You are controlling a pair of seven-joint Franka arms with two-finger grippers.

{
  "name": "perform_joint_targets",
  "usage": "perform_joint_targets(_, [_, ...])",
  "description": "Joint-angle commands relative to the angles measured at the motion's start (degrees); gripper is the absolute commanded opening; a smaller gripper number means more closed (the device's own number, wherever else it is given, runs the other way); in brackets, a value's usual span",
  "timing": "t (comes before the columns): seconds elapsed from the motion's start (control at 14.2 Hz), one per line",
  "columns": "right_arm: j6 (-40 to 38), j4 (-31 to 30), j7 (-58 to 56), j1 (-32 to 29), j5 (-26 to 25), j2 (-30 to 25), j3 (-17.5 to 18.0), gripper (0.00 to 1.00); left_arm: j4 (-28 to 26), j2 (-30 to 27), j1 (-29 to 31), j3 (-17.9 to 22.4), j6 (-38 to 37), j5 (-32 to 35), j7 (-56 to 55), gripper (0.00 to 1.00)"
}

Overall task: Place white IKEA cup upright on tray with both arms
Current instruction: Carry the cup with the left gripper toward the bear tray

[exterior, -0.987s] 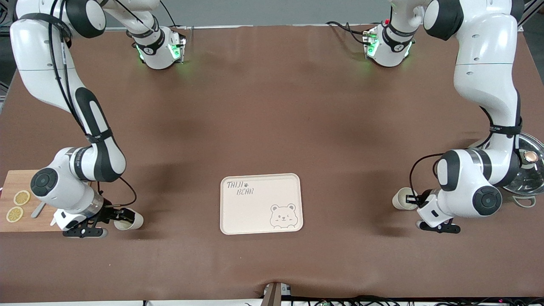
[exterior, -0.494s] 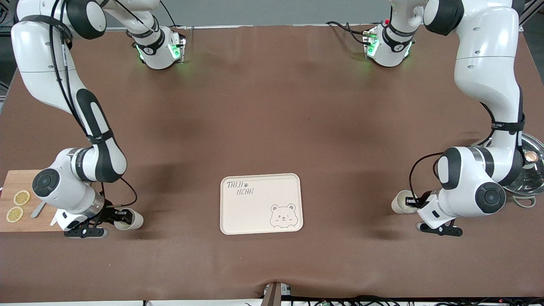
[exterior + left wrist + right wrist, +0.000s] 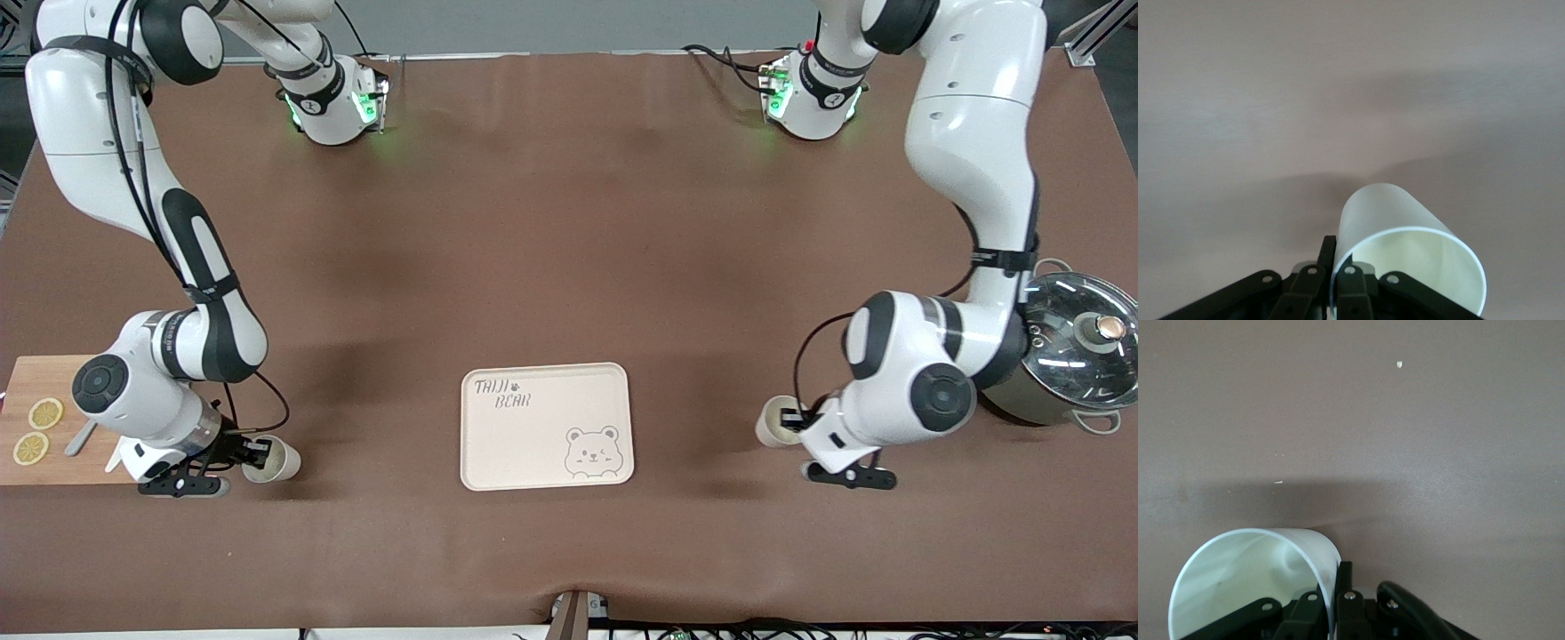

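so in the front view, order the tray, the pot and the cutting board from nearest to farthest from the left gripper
1. pot, toward the left arm's end, beside the left gripper
2. tray, mid-table
3. cutting board, at the right arm's end

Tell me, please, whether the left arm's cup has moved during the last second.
Yes. The left gripper, fingers shut on the rim of its cup, has carried it away from the pot and closer to the tray.

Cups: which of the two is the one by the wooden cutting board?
The cup gripped by the right end effector; the other cup, in the left end effector, is by the steel pot.
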Motion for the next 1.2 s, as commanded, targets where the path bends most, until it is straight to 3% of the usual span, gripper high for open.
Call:
perform_joint_targets(0.0, [0.5,1.0,-0.3,-0.5,-0.4,0.7,0.4,0.00,1.4,-0.2,-3.8,0.2,0.8,-0.2,-7.4,0.00])
perform_joint_targets(0.35, [-1.1,2.2,0.7,0.2,0.6,0.2,0.7,0.00,2.2,0.5,-11.2,-0.1,5.5,-0.5,-20.2,0.00])
perform_joint_targets(0.56, [-8.1,5.3,5.5,1.2,1.8,-0.2,0.9,0.00,2.2,1.2,-13.5,-0.2,9.6,-1.6,-23.4,0.00])
perform_joint_targets(0.78, [-12.2,7.8,12.1,4.2,1.8,-0.6,1.0,0.00,2.1,3.4,-15.6,-0.1,15.3,-7.7,-24.1,0.00])
perform_joint_targets(1.13, [-12.2,8.0,26.3,11.9,1.0,-0.7,0.8,0.00,2.1,7.5,-17.7,0.0,18.5,-8.2,-27.1,0.00])
